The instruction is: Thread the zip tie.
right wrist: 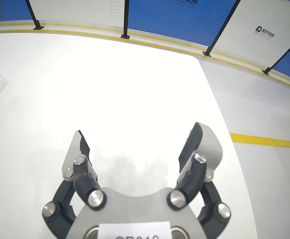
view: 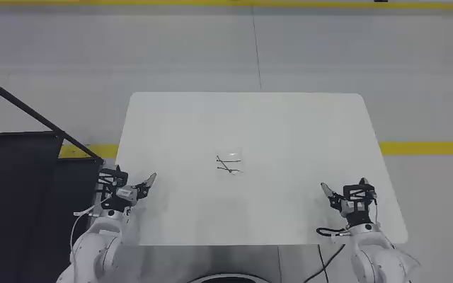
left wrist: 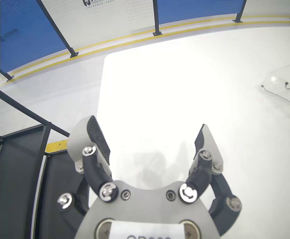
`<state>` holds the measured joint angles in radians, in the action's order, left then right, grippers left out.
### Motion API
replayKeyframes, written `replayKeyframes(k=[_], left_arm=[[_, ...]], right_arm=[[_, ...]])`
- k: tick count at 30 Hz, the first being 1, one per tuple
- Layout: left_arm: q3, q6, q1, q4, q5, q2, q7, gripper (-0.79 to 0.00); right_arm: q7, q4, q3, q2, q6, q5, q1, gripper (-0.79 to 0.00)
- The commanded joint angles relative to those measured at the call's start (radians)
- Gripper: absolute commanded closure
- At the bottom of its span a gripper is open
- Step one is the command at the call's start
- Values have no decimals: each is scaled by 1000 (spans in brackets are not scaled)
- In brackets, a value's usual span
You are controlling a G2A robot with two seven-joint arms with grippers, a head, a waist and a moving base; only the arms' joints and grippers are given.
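Observation:
Several thin black zip ties lie near the middle of the white table (view: 297, 120), partly on a small clear plastic piece (view: 236, 154). The left wrist view catches that clear piece (left wrist: 277, 84) with a zip tie end (left wrist: 264, 87) at its border. My left gripper (view: 141, 187) hovers open near the table's front left corner, with nothing between its fingers (left wrist: 98, 135). My right gripper (view: 345, 196) stands open near the front right corner, also holding nothing, its ribbed pads (right wrist: 188, 144) spread wide. Both grippers are well away from the zip ties.
A black frame and dark panel (view: 32, 177) stand off the table's left side. Yellow floor lines (view: 417, 148) run beside and beyond the table. Blue and white perforated panels on black posts (right wrist: 125, 20) stand in the background.

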<state>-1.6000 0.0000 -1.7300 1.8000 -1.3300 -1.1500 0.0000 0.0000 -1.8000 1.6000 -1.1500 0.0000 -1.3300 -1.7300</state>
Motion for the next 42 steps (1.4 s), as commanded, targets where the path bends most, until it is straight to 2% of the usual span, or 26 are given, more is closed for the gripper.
replayKeyframes(k=[1,15,18,25,28,33,38,42], left_arm=[[0,0,0,0,0,0,0,-785],[1,-15,-7,21,22,-2,-9,-785],[-6,-62,-4,48,124,-4,-85,-785],[-54,-203,28,132,330,5,-385,-785],[-49,-256,48,162,427,9,-516,-785],[-27,-251,98,193,526,11,-632,-785],[24,-163,157,183,604,9,-746,-785],[30,-164,161,183,604,9,-762,-785]], right_arm=[[0,0,0,0,0,0,0,-785],[0,0,0,0,0,0,0,-785],[0,0,0,0,0,0,0,-785],[0,0,0,0,0,0,0,-785],[0,0,0,0,0,0,0,-785],[0,0,0,0,0,0,0,-785],[0,0,0,0,0,0,0,-785],[0,0,0,0,0,0,0,-785]])
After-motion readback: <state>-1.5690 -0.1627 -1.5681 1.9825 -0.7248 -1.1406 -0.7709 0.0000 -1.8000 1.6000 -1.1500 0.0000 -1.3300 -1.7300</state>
